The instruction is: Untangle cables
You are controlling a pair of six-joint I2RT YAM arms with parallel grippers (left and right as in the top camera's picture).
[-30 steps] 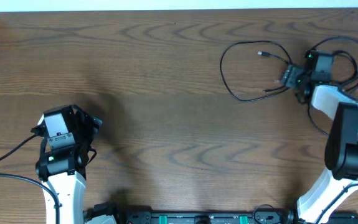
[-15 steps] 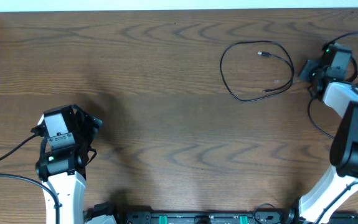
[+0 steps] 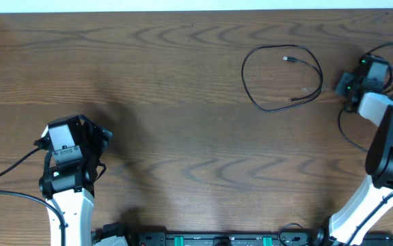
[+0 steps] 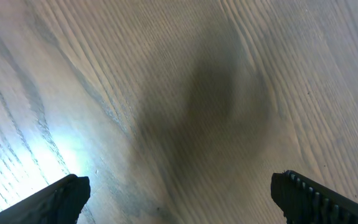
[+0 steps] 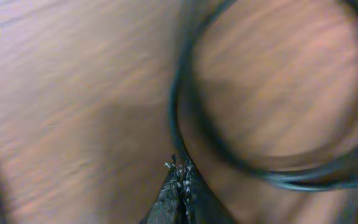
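Observation:
A thin black cable [image 3: 244, 68] lies in an open loop at the table's back right, two small plugs [image 3: 286, 59] inside the loop. More black cables [image 3: 342, 130] curl around my right gripper [image 3: 342, 85], which sits just right of the loop. Seen from the right wrist, that gripper [image 5: 180, 171] has its jaws pressed together with a thin black cable [image 5: 174, 112] held between the tips. My left gripper [image 3: 102, 150] is open at the front left, far from the cables; its wrist view shows the wide-spread gripper [image 4: 182, 199] over bare wood.
The wooden table [image 3: 182, 102] has a pale strip [image 3: 182, 5] along its back edge. The arm bases and a black rail [image 3: 210, 239] line the front edge. A thicker black lead [image 3: 5, 179] trails from the left arm.
My right gripper left the loop's right end, moved right toward the other cables and shut. The loop stayed where it lay. The left arm has not moved.

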